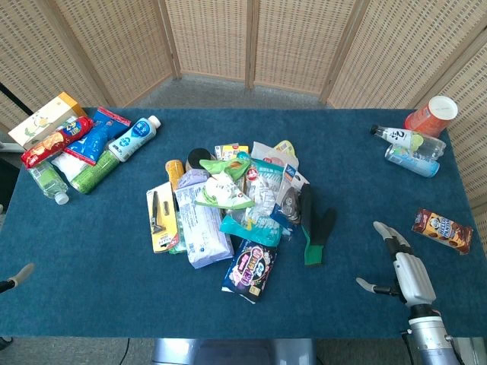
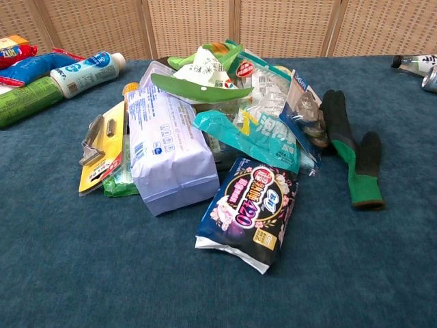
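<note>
Blue felt covers the counter (image 1: 91,251). From the head view, my right hand (image 1: 403,270) hovers spread and empty near the black-and-green glove (image 1: 316,228), beside the snack pack (image 1: 443,230); my left hand (image 1: 19,275) barely shows, so I cannot tell its state. The chest view shows neither hand, only the glove (image 2: 351,147) flat beside the pile and the purple packet (image 2: 249,208).

Woven wicker screen panels (image 1: 213,38) behind; blue carpeted table (image 1: 91,251); grey floor (image 1: 228,91).
</note>
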Tool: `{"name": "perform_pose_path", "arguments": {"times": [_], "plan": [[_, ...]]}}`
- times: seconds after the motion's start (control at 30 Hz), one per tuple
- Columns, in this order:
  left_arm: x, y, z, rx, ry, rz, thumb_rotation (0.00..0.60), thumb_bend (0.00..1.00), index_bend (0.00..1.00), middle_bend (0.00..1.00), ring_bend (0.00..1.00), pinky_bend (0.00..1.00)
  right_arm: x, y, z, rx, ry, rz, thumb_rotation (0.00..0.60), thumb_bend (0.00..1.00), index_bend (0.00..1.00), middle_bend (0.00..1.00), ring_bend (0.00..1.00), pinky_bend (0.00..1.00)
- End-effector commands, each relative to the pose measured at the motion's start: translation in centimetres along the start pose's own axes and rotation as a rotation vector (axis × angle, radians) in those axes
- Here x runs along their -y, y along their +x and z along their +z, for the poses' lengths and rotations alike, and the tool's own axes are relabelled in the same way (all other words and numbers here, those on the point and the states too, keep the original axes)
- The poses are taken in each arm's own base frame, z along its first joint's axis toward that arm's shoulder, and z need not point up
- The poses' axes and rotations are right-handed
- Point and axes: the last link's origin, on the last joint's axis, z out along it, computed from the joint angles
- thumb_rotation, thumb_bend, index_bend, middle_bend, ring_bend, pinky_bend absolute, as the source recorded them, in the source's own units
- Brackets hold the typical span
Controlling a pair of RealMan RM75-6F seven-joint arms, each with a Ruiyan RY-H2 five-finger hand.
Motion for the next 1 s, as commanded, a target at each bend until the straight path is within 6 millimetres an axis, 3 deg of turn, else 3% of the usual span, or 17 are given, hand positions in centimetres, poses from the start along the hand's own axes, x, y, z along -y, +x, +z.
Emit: {"name": "perform_pose_path", "arguments": {"times": [0.03, 0.2, 0.37, 0.7, 1.0], "plan": [[0.0, 0.1, 0.1, -0.002, -0.005, 0.005, 0.6, 0.0, 0.07, 0.0, 0.0, 0.0, 0.0, 0.0, 0.1, 0.001, 0.001, 0.002, 0.6, 0.0, 0.0, 0.0, 0.0, 0.0], [-0.4, 0.6, 0.2, -0.02, -0.018, 0.005, 0.6, 0.0, 0.07, 0.0, 0.0, 0.0, 0.6, -0.2, 1.0, 0.016, 0.014, -0.01, 0.6, 0.0, 0.0, 0.0, 0.0, 0.0], [-0.5, 0.4, 0.3, -0.016, -0.012, -0.009, 0.6, 0.0, 0.07, 0.0, 0.0, 0.0, 3.2, -0.7, 3.1, 0.038, 0.083, -0.04, 0.6, 0.0, 0.0, 0.0, 0.0, 0.0], [0.3, 0.0, 0.6, 0.009, 0.004, -0.001, 0.6, 0.0, 0.07, 0.0, 0.0, 0.0, 12.1, -3.5, 11.1, 0.114, 0.287, -0.104, 0.6, 0.0, 0.0, 0.0, 0.0, 0.0], [0.0, -0.4, 0.5, 0.017, -0.01, 0.031, 0.6, 0.0, 0.07, 0.0, 0.0, 0.0, 16.2, -6.1, 17.0, 0.159, 0.314, -0.13, 0.6, 0.0, 0.0, 0.0, 0.0, 0.0]]}}
